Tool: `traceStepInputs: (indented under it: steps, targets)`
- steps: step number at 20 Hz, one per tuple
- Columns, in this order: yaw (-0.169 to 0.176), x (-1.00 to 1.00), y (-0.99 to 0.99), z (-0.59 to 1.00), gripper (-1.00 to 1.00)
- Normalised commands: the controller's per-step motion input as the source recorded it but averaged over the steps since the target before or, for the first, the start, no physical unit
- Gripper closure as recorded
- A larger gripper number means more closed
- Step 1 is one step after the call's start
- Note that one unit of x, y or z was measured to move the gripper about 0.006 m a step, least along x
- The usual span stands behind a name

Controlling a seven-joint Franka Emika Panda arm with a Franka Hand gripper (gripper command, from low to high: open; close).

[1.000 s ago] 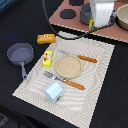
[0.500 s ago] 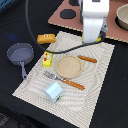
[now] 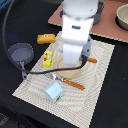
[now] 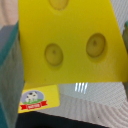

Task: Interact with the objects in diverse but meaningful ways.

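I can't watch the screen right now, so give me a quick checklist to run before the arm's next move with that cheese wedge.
1. Cheese wedge at the gripper: ok, it fills the wrist view right up close.
2. Grip secure: ok, the fingers are on both sides of the wedge in the wrist view.
3. Ground below the arm: cannot tell, the arm hides the upper part of the round plate in the exterior view.
4. Yellow box with red label: ok, standing on the placemat, also seen under the wedge from the wrist.
5. Milk carton: ok, clear of the arm.
6. Bread loaf: ok, off to the side.
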Motion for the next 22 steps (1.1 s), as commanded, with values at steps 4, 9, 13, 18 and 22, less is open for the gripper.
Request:
traceStepInputs:
  steps: [4,9,13,18,22]
  targets:
    - [0.023,-0.33,0.00,-0.14,1.00]
    - [0.003,-0.05,0.17,0.16,1.00]
    - [0.001,-0.10,0.13,-0.01,1.00]
    - [0.010,-0.13,0.09,-0.11,1.00]
    - [0.018,-0.19,0.05,-0.22,1.00]
